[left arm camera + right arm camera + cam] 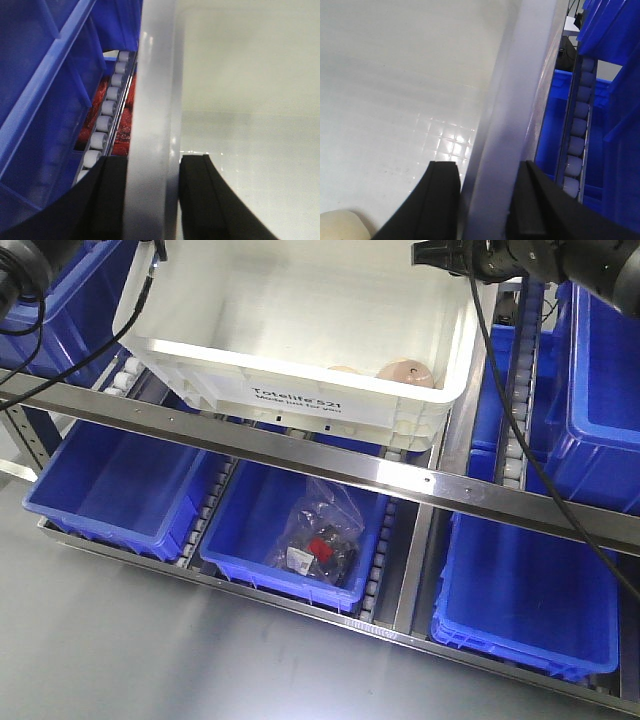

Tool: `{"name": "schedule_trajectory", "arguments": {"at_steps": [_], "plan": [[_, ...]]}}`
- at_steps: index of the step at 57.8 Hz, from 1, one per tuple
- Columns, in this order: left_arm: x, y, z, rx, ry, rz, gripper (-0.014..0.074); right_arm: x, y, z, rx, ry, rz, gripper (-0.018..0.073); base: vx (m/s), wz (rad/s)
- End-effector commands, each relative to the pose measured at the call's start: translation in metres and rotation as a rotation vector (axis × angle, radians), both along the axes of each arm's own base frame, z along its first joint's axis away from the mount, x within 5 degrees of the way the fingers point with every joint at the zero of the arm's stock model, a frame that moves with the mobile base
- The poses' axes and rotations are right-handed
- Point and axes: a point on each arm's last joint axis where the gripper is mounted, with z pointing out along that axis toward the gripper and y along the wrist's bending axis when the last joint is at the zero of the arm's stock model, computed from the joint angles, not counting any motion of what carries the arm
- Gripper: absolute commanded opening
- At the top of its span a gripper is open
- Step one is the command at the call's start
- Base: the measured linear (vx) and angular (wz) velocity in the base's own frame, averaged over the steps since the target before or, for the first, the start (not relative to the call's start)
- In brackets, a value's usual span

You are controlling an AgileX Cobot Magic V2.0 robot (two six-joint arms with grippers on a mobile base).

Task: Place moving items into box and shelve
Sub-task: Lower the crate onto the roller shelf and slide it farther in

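- The left gripper (152, 200) grasps the white box (300, 360) by its side wall: one black finger (107, 200) sits outside the rim, the other inside, spread just wide enough to take the wall between them, both pressed against the plastic.
- The right gripper (482, 202) does the same on the opposite wall, its two black fingers (442, 200) straddling the rim, one inside the box and one outside.
- The box is held tilted just above the upper shelf rollers (130, 375), at 12 o'clock in the front view, its printed long side facing the camera above a steel rail (330, 465).
- Its plastic is smooth and glossy, with a ribbed rim and a faint square grid moulded into the floor, seen from the right wrist.
- Two rounded lumps lie inside against the near wall at about 1 o'clock: a pinkish-beige bun (405, 374) and a pale yellow bun (343, 369), mostly hidden behind the rim; a pale rounded lump shows at 7 o'clock in the right wrist view.
- Below, at 6 o'clock, a blue bin (290, 530) holds a crinkled clear bag (320, 535) with red and black contents.
- Further blue bins sit at 8 and 4 o'clock.
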Motion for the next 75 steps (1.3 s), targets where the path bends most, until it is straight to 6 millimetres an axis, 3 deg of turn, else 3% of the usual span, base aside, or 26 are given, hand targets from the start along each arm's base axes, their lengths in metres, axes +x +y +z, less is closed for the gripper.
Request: {"name": "schedule_trajectory", "arguments": {"at_steps": [1, 40, 47, 64, 75], "plan": [[-0.021, -0.019, 0.077, -0.126, -0.323, -0.062, 0.0002, -0.011, 0.024, 0.066, 0.097, -0.336, 0.180, -0.0005, 0.00, 0.00], [-0.017, -0.022, 0.067, -0.172, -0.278, -0.066, 0.0035, -0.008, 0.025, 0.060, 0.161, -0.313, 0.153, 0.0038, 0.00, 0.00], [-0.017, -0.022, 0.064, -0.164, -0.250, -0.064, 0.0138, -0.008, 0.025, 0.060, 0.166, -0.312, 0.150, 0.0106, 0.00, 0.00], [-0.017, -0.022, 0.064, -0.164, -0.245, -0.063, 0.0568, -0.008, 0.025, 0.060, 0.167, -0.303, 0.143, 0.0408, 0.00, 0.00], [-0.017, -0.022, 0.064, -0.165, -0.245, -0.063, 0.0619, -0.008, 0.023, 0.059, 0.163, -0.300, 0.138, 0.0533, 0.00, 0.00]]}}
